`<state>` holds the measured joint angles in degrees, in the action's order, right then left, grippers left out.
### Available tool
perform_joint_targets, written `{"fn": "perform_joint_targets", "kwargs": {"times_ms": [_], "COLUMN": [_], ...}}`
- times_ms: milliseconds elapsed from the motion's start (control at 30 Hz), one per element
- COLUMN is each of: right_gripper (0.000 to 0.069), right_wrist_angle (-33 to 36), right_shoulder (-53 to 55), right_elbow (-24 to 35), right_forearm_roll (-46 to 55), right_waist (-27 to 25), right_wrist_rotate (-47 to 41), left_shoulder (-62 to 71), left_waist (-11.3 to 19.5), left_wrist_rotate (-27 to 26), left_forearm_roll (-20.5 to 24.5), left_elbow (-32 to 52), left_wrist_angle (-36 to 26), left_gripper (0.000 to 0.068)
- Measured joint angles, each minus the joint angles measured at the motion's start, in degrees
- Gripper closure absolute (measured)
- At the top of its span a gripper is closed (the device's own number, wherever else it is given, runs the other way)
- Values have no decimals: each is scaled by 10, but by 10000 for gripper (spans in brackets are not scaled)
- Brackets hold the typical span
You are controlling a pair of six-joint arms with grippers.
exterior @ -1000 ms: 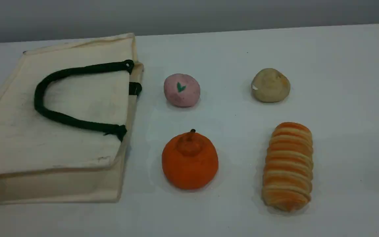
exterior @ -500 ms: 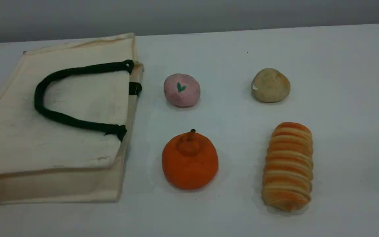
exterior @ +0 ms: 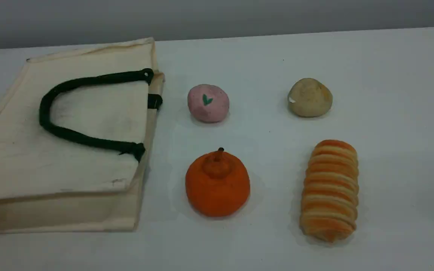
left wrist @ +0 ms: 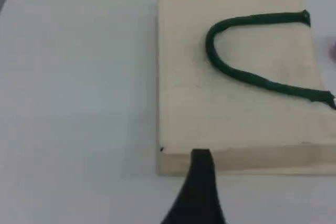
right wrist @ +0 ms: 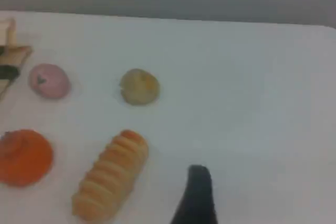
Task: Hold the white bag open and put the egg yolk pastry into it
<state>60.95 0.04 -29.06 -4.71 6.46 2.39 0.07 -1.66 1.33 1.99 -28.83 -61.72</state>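
Left end effector (left wrist: 201, 167) and right end effector (right wrist: 198, 179) hung closed, holding nothing. The white bag (exterior: 89, 113) lay flat and shut by the left edge of the worktop (exterior: 390, 75). The egg yolk pastry (exterior: 309, 98) sat untouched toward the far edge. Nothing had moved, so the task seemed unstarted.

Scene view: fixed, high, slanting down across the tabletop (exterior: 390, 67). The white bag (exterior: 70, 158) sits at left and the whole layout is in frame.
Left wrist view: close above the bag, looking down on it. It shares the bag's green handle (left wrist: 262, 19) with the scene view.
Right wrist view: farther off, right of the bag, at a lower slant. It shares the egg yolk pastry (right wrist: 139, 86) and the bag's far right corner with the scene view.
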Motion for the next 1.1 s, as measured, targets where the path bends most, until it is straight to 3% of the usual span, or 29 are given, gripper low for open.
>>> {"fn": "perform_joint_targets", "kwargs": {"times_ms": [133, 367, 733, 1100], "right_gripper": [128, 128, 128, 128], "right_wrist_angle": [-20, -50, -59, -80], "right_shoulder": [25, 133, 391, 598], "right_elbow": [-13, -99, -259, -324], "right_forearm_roll": [-1, 11, 33, 34], "right_waist": [26, 46, 46, 46], "right_wrist_rotate": [-39, -52, -49, -49], "left_shoulder": [5, 89, 370, 636], "left_waist": [-25, -26, -26, -26], "left_wrist_rotate": [39, 58, 57, 57], "left_forearm_roll": [25, 46, 45, 43], "left_elbow": [-2, -39, -135, -235], "left_wrist_angle": [-3, 4, 51, 121], "left_gripper": [102, 102, 102, 102]}}
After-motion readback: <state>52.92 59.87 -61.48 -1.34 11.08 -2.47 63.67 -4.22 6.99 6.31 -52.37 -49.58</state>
